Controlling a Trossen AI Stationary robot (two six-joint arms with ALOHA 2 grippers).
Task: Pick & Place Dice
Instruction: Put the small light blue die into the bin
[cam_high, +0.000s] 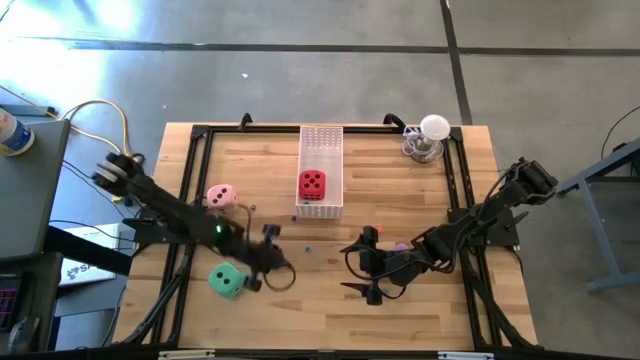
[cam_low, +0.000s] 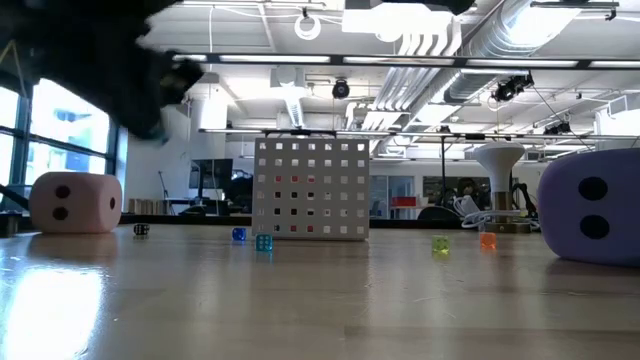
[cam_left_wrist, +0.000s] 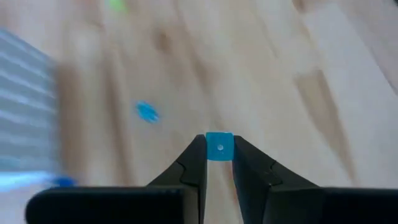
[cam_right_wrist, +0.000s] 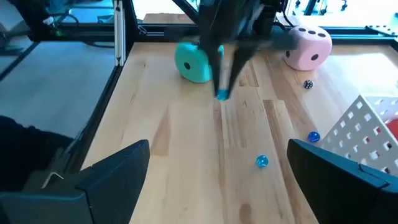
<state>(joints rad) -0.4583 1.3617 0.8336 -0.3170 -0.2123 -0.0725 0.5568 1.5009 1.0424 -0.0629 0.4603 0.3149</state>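
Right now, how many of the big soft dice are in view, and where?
4: red die inside the white tray; pink die near the table's left side; green die front left; purple die under the right arm, mostly hidden from above.

Red die sits in white tray at 12 o'clock. Pink die at 9, green die at 8.

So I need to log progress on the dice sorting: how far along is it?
Done: the red die sits in the white tray. In hand: the left gripper is shut on a small blue die, lifted off the table. Left: the pink die, green die and purple die lie on the table; the right gripper waits open near the purple one.
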